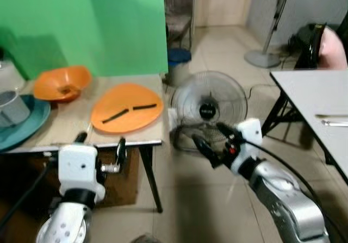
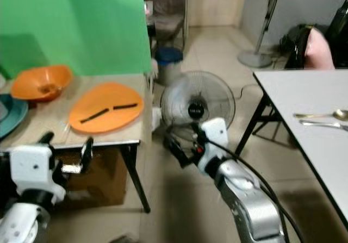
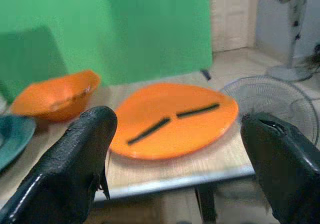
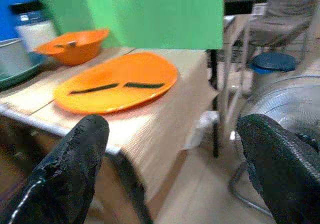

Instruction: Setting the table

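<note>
Right now both hands are empty and their fingers stand wide apart. The left hand (image 1: pixel 100 145) hovers at the near edge of the wooden desk (image 1: pixel 70 124), just before the flat orange plate (image 1: pixel 126 107). The right hand (image 1: pixel 209 139) is out over the floor, to the right of that desk and just in front of the floor fan (image 1: pixel 209 106).

The plate lies near the right end of the desk, with two dark strips on it that may be chopsticks; I cannot tell for sure. Further left stand an orange bowl (image 1: pixel 61 83) and a teal tray (image 1: pixel 24 124) with a grey cup (image 1: pixel 12 107). On the right is a white desk (image 1: pixel 321 99) with cutlery (image 2: pixel 321 114) already on it, probably the place to set.

The main risk, I think, is the plate. It is shallow and smooth, so two thin fingers can slip on its rim, or push it toward the desk edge. If the plate tilts when it is lifted, the two strips can slide off. The right arm is also close to the fan and its stand, so a quick swing may knock against it. When the robot turns toward the white desk, the fan stands in the way.
</note>
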Motion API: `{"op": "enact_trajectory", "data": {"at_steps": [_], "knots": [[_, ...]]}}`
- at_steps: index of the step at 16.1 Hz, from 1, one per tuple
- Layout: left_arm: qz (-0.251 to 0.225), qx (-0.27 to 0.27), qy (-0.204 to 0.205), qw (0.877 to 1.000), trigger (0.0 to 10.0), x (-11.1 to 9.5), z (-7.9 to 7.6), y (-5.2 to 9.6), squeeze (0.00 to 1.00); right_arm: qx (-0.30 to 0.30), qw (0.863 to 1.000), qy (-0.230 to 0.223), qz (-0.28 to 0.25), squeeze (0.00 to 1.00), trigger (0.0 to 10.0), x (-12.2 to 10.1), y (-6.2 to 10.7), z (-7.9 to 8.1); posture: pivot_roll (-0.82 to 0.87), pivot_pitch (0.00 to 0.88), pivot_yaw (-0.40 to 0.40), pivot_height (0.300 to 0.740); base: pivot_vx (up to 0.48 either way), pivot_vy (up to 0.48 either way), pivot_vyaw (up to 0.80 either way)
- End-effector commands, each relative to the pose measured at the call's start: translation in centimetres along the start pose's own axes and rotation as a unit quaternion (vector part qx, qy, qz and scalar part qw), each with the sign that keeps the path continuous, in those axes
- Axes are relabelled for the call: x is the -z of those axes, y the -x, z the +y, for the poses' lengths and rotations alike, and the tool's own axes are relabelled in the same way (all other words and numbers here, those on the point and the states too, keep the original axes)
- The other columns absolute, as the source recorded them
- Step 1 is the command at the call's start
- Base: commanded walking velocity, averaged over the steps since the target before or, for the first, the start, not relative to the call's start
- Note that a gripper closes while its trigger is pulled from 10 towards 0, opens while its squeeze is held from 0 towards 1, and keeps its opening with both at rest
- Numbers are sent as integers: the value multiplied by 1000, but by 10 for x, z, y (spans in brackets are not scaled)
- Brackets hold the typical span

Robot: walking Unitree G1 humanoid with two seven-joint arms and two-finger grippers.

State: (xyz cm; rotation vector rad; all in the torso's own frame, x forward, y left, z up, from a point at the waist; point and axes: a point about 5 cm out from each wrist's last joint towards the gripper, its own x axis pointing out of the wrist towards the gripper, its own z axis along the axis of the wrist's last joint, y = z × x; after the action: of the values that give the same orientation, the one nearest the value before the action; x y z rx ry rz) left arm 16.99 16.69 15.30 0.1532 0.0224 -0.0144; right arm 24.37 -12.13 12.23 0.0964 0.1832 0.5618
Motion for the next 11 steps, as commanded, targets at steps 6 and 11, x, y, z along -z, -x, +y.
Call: {"op": "enact_trajectory", "data": {"at_steps": [6,11], "knots": [[0,21,-17,1000,10000,-1,1,-3,675,35,999,3,-2,1000,10000,-1,1,-11,61,0,22,740,259,0,0],[-2,27,-15,1000,10000,-2,-2,-5,675,-5,1000,22,9,1000,10000,-1,-4,-5,64,0,21,740,262,0,320]]}}
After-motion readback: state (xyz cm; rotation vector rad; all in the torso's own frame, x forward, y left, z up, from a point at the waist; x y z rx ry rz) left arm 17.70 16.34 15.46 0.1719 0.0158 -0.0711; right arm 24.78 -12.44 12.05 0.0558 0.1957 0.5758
